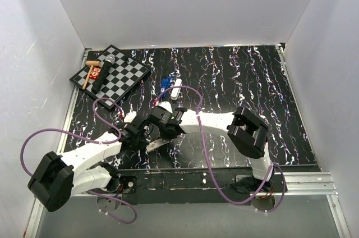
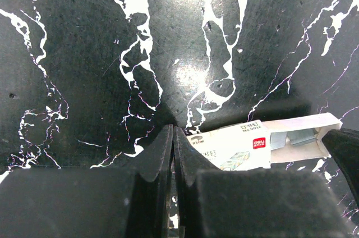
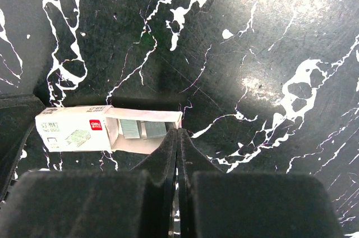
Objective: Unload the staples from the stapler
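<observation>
left tool closed, empty, beside staple box [image 3: 76,128], right tool closed on end of its tray

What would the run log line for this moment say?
left gripper: shut, empty | right gripper: shut, holding tray end | staple box: tray slid open, between grippers | staples: in tray

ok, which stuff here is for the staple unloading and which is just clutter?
Job: staples in the open box; blue-and-white item, probably the stapler.
Clutter: checkerboard, microphone, wooden stick.
</observation>
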Action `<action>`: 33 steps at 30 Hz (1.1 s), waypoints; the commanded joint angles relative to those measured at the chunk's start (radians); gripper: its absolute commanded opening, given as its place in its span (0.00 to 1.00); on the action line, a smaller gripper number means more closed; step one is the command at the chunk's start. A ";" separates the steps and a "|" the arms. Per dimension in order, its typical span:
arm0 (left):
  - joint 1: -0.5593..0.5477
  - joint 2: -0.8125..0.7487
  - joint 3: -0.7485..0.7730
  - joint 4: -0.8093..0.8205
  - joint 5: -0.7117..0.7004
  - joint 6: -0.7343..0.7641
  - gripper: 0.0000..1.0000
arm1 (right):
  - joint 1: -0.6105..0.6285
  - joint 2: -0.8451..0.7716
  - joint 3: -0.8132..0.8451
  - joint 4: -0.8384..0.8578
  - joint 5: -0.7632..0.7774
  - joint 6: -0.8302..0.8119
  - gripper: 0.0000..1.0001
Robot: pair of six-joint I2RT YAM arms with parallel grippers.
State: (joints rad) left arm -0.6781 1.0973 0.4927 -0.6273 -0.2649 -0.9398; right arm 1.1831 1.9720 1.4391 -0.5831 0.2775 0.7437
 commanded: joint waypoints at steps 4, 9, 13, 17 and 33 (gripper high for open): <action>-0.003 0.003 0.007 0.011 -0.005 -0.008 0.00 | 0.059 0.008 0.023 -0.041 -0.001 -0.024 0.01; -0.003 0.010 0.015 0.023 0.004 -0.008 0.00 | 0.061 -0.002 0.009 -0.027 -0.021 -0.027 0.01; -0.003 0.012 0.029 0.018 0.023 -0.001 0.00 | 0.061 -0.010 -0.005 -0.012 -0.020 -0.021 0.01; -0.003 -0.008 0.017 -0.009 0.035 -0.007 0.00 | 0.059 -0.004 0.003 -0.023 -0.006 -0.014 0.01; -0.003 -0.062 -0.009 -0.072 0.131 -0.007 0.00 | 0.050 -0.005 0.000 -0.034 0.011 0.011 0.01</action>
State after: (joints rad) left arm -0.6796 1.0397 0.4759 -0.6987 -0.1772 -0.9527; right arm 1.2057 1.9720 1.4399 -0.5861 0.2630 0.7372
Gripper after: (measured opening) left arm 0.008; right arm 0.022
